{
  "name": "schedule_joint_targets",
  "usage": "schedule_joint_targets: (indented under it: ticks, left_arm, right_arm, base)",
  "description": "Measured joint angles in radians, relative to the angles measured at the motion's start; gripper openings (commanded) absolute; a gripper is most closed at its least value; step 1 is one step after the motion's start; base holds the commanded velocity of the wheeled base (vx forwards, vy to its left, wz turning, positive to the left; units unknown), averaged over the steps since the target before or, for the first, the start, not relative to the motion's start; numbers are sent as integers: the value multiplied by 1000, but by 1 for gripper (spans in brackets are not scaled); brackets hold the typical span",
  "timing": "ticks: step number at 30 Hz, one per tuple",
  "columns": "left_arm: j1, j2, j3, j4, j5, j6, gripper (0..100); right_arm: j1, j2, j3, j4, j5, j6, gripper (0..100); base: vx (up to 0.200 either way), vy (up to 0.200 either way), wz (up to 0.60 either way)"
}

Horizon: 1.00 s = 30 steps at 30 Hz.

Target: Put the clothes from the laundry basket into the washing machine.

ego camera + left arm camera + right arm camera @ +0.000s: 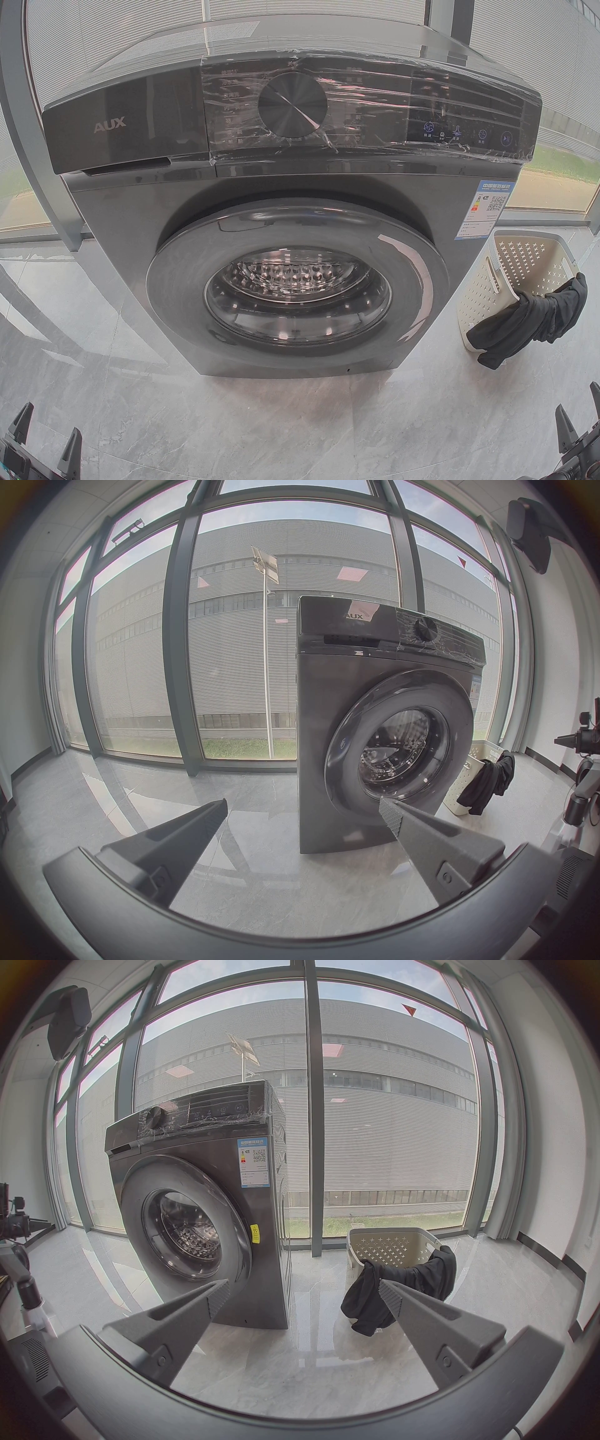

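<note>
1. Left gripper (303, 800) — jaws apart, holding nothing.
2. Right gripper (303, 1284) — jaws apart, holding nothing.
3. Dark clothes (531, 319) drape over basket (480, 294) rim, right of washer (300, 187); door (297, 287) shut.
4. Label (484, 209) on washer front, upper right; print too small.

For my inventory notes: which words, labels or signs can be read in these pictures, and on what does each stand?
"AUX": on the washing machine, front panel.
Sticker on its front: print too small to read.
Captions under the touch icons: too blurred.
Yellow tag on its side: unreadable.
</note>
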Motion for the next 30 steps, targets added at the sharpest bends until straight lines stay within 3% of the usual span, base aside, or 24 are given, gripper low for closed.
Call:
schedule_joint_targets:
  ticks: [7, 10, 13, 15, 20, 25, 30]
  left_arm:
    - [0, 0, 0, 0, 0, 0, 100]
    - [0, 0, 0, 0, 0, 0, 100]
    - [0, 0, 0, 0, 0, 1, 100]
    - [0, 0, 0, 0, 0, 1, 100]
    - [0, 0, 0, 0, 0, 1, 100]
    - [0, 0, 0, 0, 0, 1, 100]
    - [0, 0, 0, 0, 0, 2, 100]
  right_arm:
    - [0, 0, 0, -22, 7, 4, 100]
    - [1, 0, -20, -50, 29, 6, 100]
    - [2, 1, -91, -56, 102, 7, 100]
    - [0, 15, -141, -34, 202, -1, 100]
    - [-7, 117, -180, -9, 361, -27, 100]
    - [1, 310, -184, -79, 434, -47, 100]
    - [53, 547, -184, -205, 460, -60, 100]
  base:
    - [0, 0, 0]
    - [0, 0, 0]
    - [0, 0, 0]
    - [0, 0, 0]
    - [0, 0, 0]
    - [0, 0, 0]
    - [0, 0, 0]
